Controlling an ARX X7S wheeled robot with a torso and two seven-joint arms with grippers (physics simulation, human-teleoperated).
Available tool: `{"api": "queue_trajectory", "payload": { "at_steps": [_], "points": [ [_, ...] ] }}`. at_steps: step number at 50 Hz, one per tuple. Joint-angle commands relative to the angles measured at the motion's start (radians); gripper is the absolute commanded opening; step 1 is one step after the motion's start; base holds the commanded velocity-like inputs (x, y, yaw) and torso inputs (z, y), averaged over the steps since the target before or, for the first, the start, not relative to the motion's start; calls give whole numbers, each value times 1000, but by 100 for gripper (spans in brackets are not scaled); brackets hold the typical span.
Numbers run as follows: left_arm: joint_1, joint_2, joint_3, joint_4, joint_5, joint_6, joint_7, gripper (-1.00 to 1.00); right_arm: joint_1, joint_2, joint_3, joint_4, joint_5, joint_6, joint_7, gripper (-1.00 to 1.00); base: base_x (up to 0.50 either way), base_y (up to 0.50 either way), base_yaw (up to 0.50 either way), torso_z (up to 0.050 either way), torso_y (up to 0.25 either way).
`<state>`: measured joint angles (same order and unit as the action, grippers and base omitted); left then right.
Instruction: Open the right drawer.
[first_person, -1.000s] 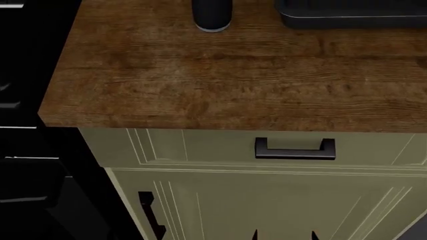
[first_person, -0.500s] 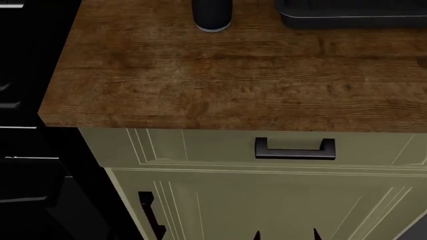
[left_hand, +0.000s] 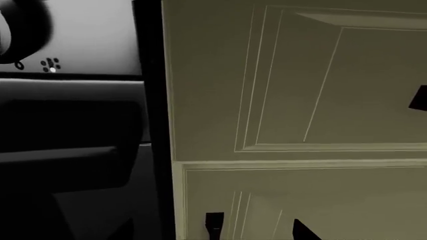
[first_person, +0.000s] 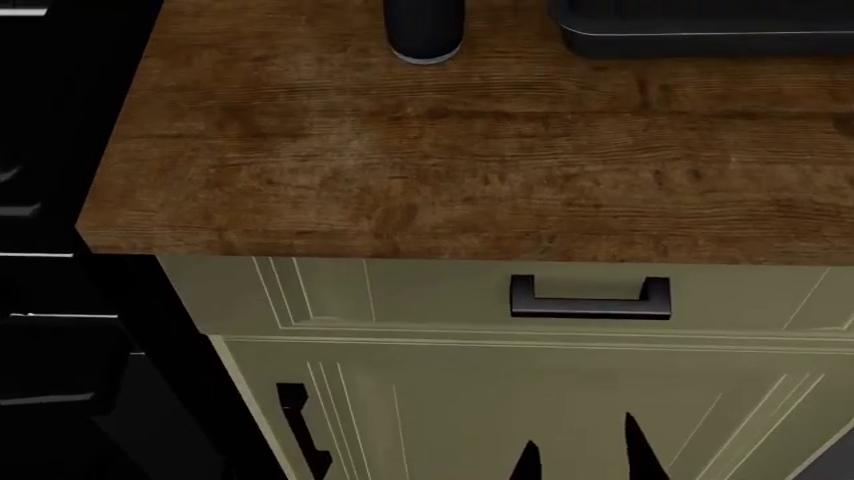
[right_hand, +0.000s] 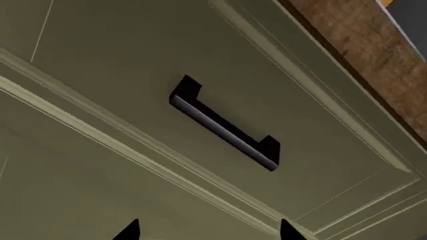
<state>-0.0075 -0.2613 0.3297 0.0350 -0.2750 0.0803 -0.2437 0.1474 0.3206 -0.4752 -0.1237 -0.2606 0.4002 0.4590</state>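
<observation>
Right claw (first_person: 578, 455) tips now higher than half second ago, fingers apart, rising toward handle (first_person: 589, 298). Right drawer (first_person: 400, 295) shut under desk (first_person: 400, 150) front edge. Left claw (left_hand: 257, 227): apart, idle. You close gap next.

Only the fingertips of each hand show, nothing else of the body. Right hand (first_person: 581, 458): two black pointed tips, narrow and tapering like spikes in the head view, matte, no markings. Same pair in the right wrist view are short black wedges. Left hand (left_hand: 257, 226): two black pointed fingertips.
</observation>
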Motion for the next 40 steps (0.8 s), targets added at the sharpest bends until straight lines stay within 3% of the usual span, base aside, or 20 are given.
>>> {"api": "queue_trajectory", "payload": {
  "at_steps": [1,18,35,40],
  "points": [
    [2,-6,7,9,-12,-4,5,100,38,17,-67,-11,-133,117,18,100,0,0,0,0,0],
    [4,-11,13,11,-14,6,1,100,98,25,-193,62,-331,275,18,100,0,0,0,0,0],
    [3,-15,18,11,-17,8,-4,100,99,25,-194,62,-330,276,19,100,0,0,0,0,0],
    [2,-17,17,5,-19,9,-6,100,137,24,-253,129,-396,289,27,100,0,0,0,0,0]
  ]
}}
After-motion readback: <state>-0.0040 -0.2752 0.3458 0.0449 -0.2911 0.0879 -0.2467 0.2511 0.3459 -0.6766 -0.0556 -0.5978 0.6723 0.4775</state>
